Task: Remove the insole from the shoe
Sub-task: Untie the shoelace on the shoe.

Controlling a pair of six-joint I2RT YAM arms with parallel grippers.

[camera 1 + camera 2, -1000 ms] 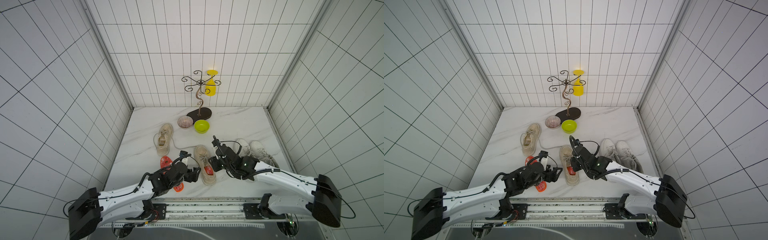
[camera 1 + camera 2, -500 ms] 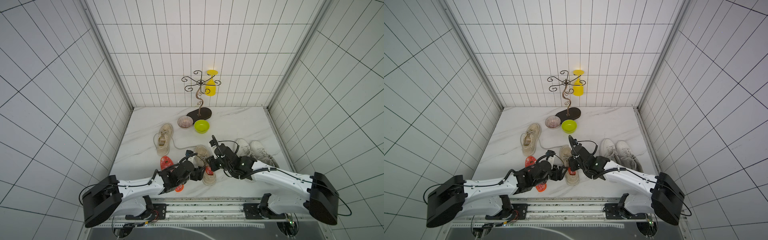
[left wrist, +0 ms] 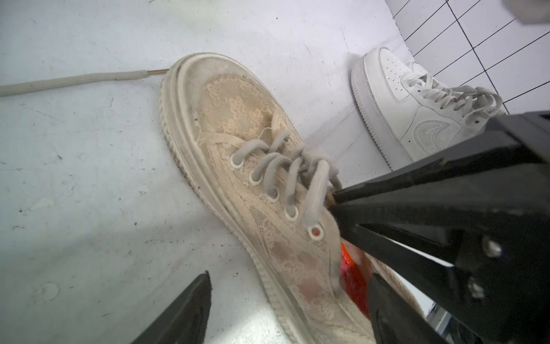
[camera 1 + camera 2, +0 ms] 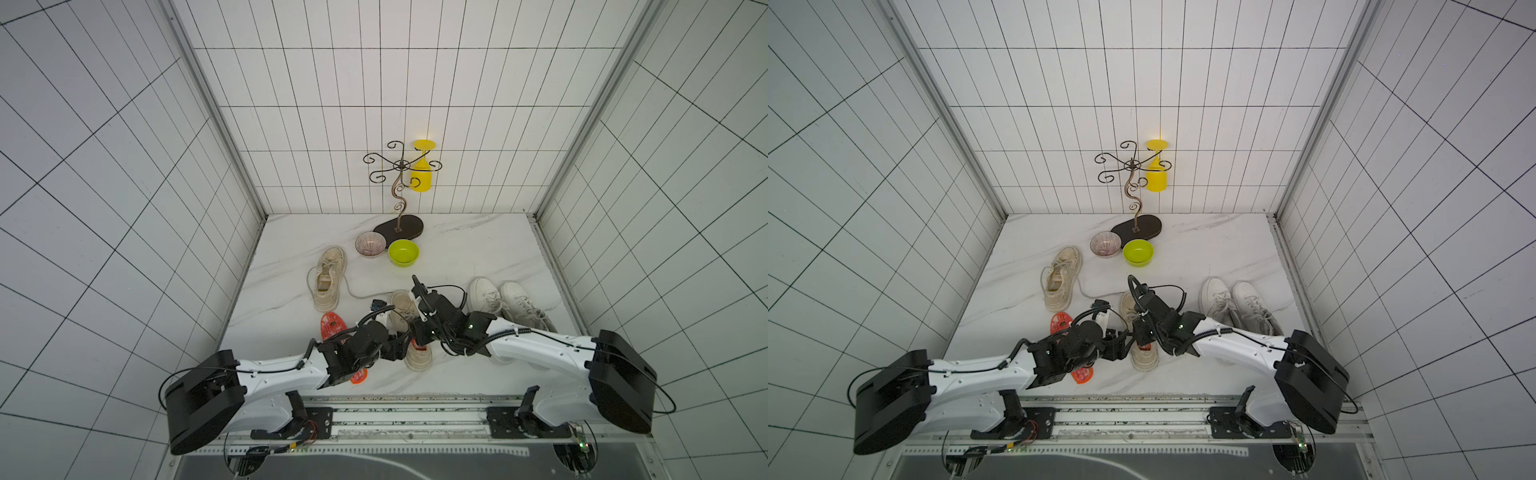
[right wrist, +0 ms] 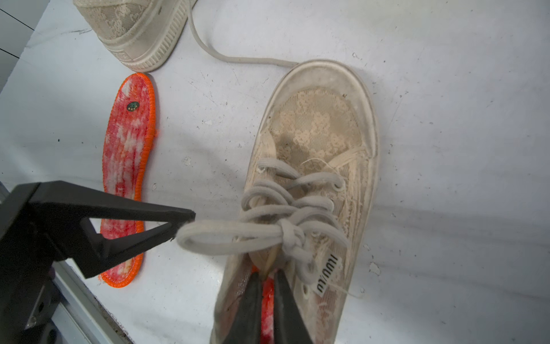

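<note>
Lettering shows on a white tab [image 5: 329, 275] sewn to the side of the beige lace-mesh sneaker [image 5: 315, 143]. Seen upside down from the right wrist view, it looks like "MIUMIU". A small dark green sticker [image 5: 133, 105] on the loose red-and-white insole [image 5: 128, 166] with an orange stitched rim seems to say 39. That insole lies flat on the white marbled tabletop [image 4: 457, 249] near the sneaker, and in both top views the left arm [image 4: 282, 374] covers its middle. The nearer white leather trainer [image 3: 416, 113] carries a swoosh-shaped panel.

The red insole [image 5: 267, 309] is inside the sneaker. Only a strip shows at the opening; the rest is hidden under the upper. The right gripper [image 5: 267, 275] has its two fingers [image 5: 247, 312] slightly apart, with that strip showing between them. The left gripper [image 3: 288, 277] stands wide apart, one finger outside the sole and clear of the rubber, the other over the opening. From above, both grippers crowd the sneaker and the grip cannot be made out.

Farther back, a lime-green bowl [image 4: 403, 253] and a striped pinkish bowl [image 4: 370, 244] sit side by side, insides in plain view. A yellow goblet [image 4: 420, 180] hangs upside down from a curly metal stand [image 4: 405, 226].
</note>
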